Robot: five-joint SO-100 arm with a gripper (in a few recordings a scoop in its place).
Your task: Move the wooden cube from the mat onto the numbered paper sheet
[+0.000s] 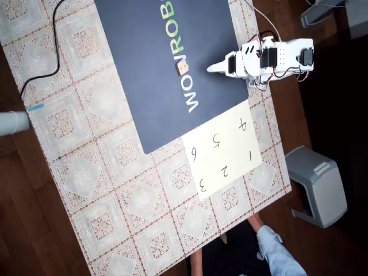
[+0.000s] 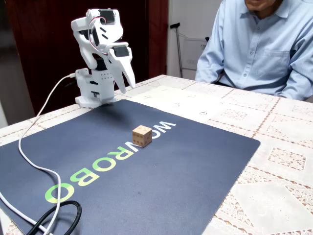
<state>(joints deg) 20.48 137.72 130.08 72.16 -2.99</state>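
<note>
Light-tan wood marks the small wooden cube [image 1: 182, 68] [image 2: 142, 135], which sits alone on the large dark navy-grey rectangular mat [image 1: 144, 75] [image 2: 161, 186], right on the white "WOWROBO" lettering; small dark dots show on its faces in the fixed view. The white plastic two-finger gripper [image 1: 214, 68] [image 2: 129, 81] hangs in the air above the mat, near the cube but apart from it, its tip pointing toward the cube in the overhead view. Its fingers are spread open with nothing between them. The pale cream-yellow rectangular numbered paper sheet [image 1: 227, 149] [image 2: 186, 103] lies on the beige lace-patterned tablecloth [image 1: 103, 172] [image 2: 274, 161], touching the mat's edge, well apart from the cube, with handwritten digits 1 to 6 readable from above. A person in a light blue shirt [image 2: 259, 44] sits behind the table.
</note>
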